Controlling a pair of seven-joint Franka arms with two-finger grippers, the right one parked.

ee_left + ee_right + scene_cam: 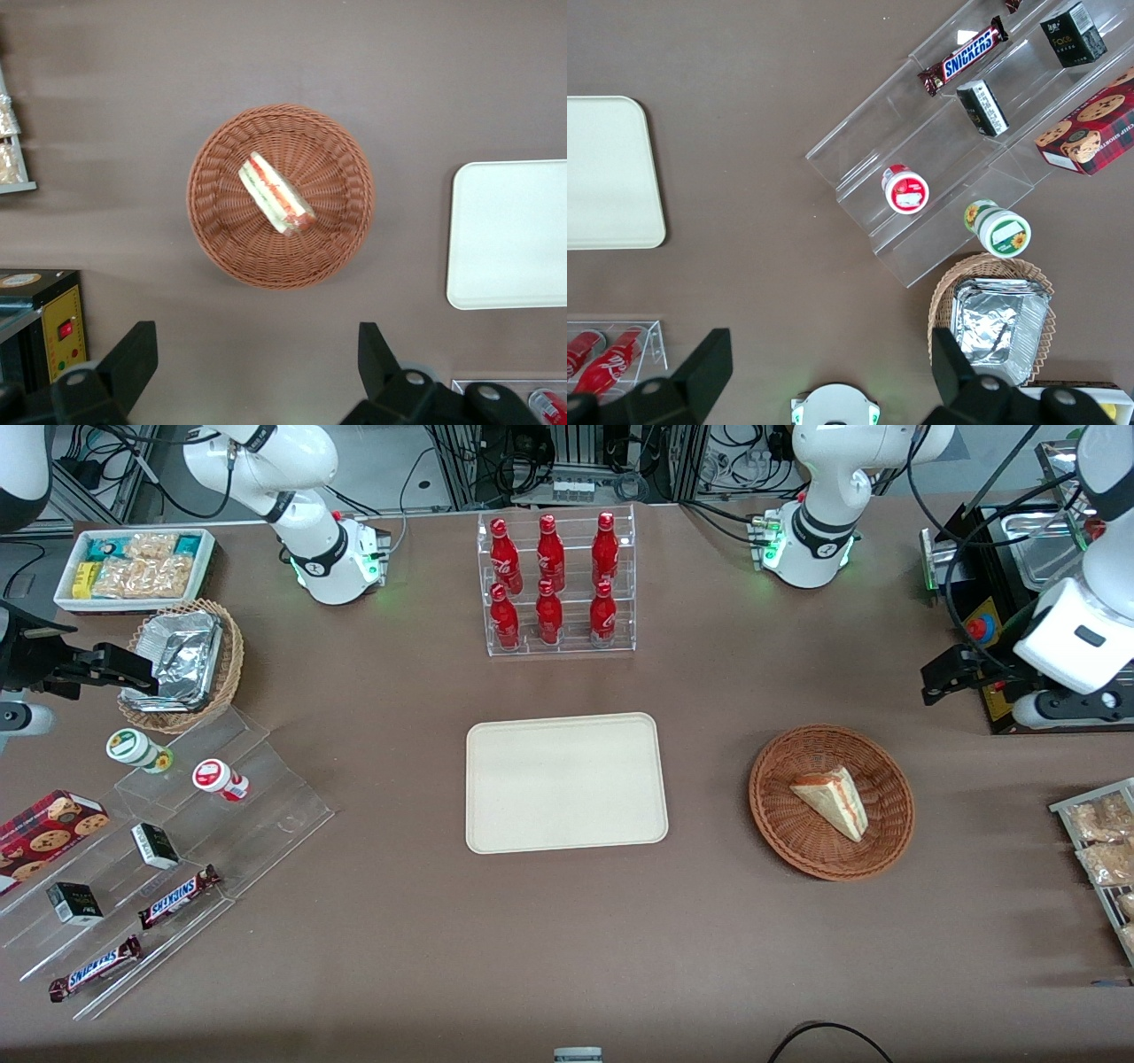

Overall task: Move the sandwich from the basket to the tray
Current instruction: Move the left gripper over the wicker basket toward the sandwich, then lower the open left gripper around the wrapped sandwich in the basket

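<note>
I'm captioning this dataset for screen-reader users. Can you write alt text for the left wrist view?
A triangular sandwich lies in a round reddish-brown wicker basket on a brown table, seen from straight above. The left arm's pincer hovers open above the table beside the basket, touching nothing. An empty cream tray sits beside the basket.

A robotics lab: snack-stocked table (567,957) backed by cable-strewn equipment racks (585,460).

One sandwich (830,801) lies in one brown basket (831,802), beside one cream tray (565,782). Farther from the front camera than the tray, six red bottles (551,581) stand in one clear rack. One gripper (257,354) hangs open beside the basket.
</note>
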